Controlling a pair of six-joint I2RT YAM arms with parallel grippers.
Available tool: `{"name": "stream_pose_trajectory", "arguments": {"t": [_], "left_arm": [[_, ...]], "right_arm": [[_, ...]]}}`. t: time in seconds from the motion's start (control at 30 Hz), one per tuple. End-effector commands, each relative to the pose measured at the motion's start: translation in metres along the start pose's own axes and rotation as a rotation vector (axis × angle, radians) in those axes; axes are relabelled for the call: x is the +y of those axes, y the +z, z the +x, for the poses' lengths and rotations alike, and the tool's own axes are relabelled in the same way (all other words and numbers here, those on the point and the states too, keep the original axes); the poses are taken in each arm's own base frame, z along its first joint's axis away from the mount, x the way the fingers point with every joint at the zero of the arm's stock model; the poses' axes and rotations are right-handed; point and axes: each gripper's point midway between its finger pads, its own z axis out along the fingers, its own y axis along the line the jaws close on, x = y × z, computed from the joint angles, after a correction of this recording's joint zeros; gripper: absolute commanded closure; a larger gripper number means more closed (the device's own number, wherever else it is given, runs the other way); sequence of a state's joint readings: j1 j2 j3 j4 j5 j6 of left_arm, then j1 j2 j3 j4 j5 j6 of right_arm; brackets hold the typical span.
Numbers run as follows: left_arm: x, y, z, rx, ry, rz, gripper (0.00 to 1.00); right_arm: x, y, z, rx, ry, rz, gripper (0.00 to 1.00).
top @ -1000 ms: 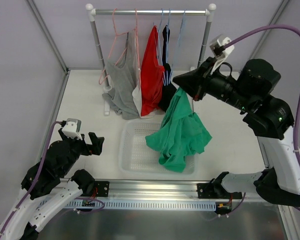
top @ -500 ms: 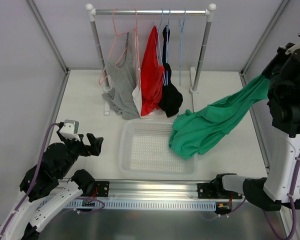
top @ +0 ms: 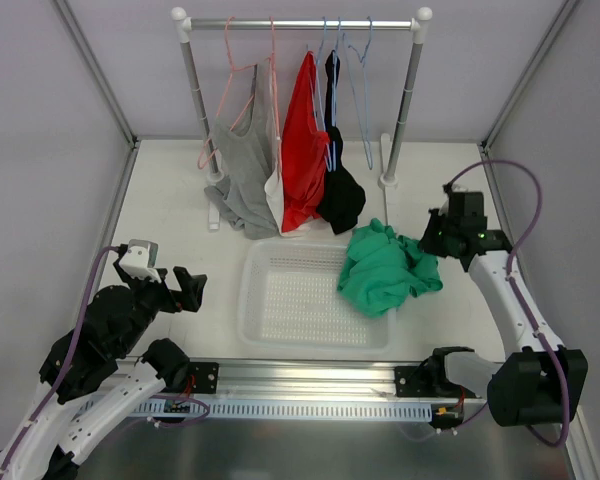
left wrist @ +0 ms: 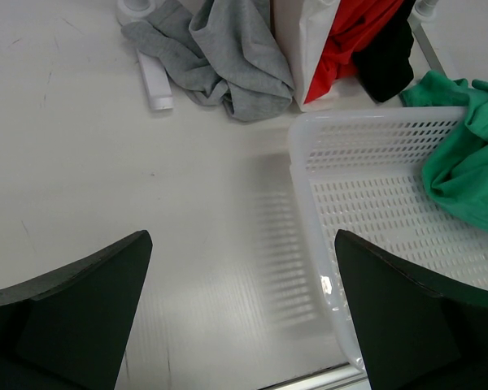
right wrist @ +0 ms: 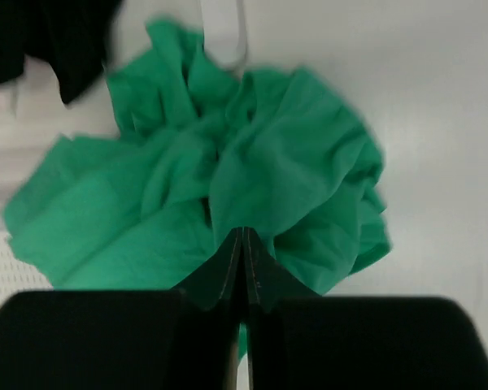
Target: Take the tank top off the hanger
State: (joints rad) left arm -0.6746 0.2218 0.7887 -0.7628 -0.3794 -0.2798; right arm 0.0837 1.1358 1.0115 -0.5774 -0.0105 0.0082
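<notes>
Right wrist only: right end effector pinching tank top.

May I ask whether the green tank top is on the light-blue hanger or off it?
Off. The tank top lies crumpled over the rim of the basket, while the hanger hangs bare on the rail.

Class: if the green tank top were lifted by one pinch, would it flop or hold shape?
Probably floppy: the tank top lies crumpled in soft folds. Likely light too: thin cloth bunches at the shut right gripper.
</notes>
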Motion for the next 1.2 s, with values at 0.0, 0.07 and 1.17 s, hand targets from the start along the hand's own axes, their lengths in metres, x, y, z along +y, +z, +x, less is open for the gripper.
{"name": "stream_pose_trajectory", "arguments": {"t": [0.0,0.07,1.17], "left_arm": [[-0.001,0.001,-0.007,-0.029,-0.014,-0.001,0.01],[-0.001,0.002,-0.006,-0.022,-0.011,-0.005,0.01],[-0.002,-0.005,-0.01,-0.056,-0.023,0.027,0.01]], "right_arm": [[0.038,0.007,0.003,-0.066,0.085,-0.229,0.94],[0.031,0.022,0.029,-0.005,0.103,-0.212,0.82],[-0.029,0.112,0.107,0.205,0.082,0.262,0.52]]}}
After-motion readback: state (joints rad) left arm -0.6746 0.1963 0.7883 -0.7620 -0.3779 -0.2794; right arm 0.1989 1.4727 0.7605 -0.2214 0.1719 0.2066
